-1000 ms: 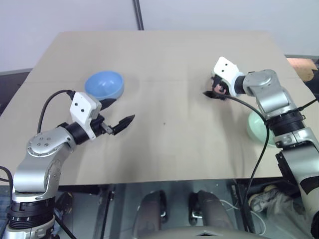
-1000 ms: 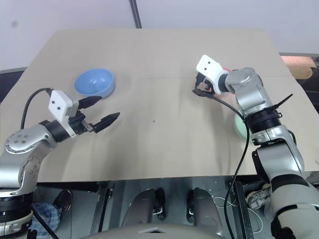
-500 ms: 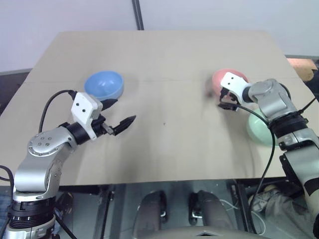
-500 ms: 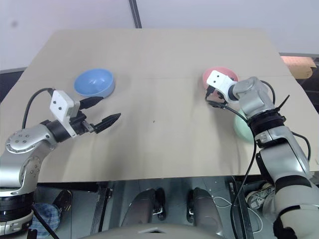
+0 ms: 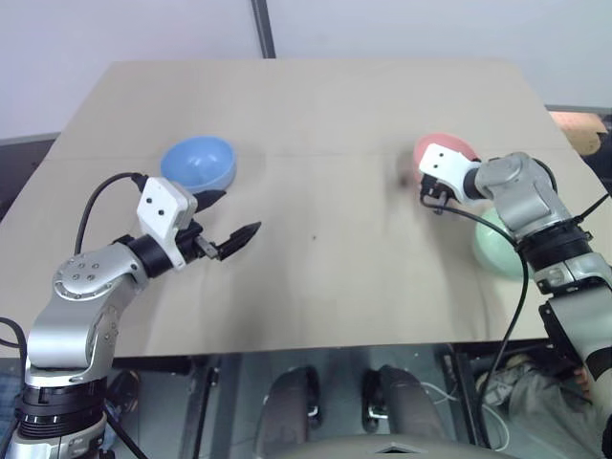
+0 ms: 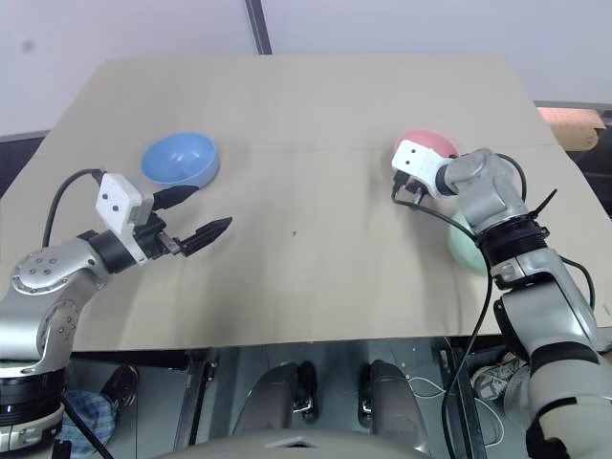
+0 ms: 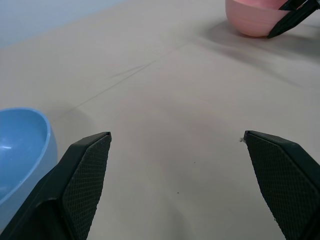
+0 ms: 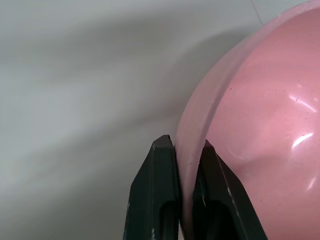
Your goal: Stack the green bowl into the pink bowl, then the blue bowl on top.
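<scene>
Right now my right gripper [image 8: 186, 150] is clamped on the rim of the pink bowl [image 6: 432, 144], one finger [image 8: 161, 175] outside the wall and the other inside, the thin rim pinched between them. The pink bowl sits upright on the table [image 5: 316, 124], and I will place everything else from it. The green bowl [image 5: 501, 247] lies just beside the pink bowl, on the side nearer to me and a little to my right, close to the table's edge and partly hidden behind my right forearm. The blue bowl [image 5: 199, 163] stands well apart from the pink bowl, across the table on my left, upright and with nothing in it. My left gripper [image 5: 228, 222] hovers over the table near the blue bowl, on its near side and far from the pink bowl, with its two fingers spread wide and nothing between them; its wrist view looks across the bare tabletop toward the pink bowl.
</scene>
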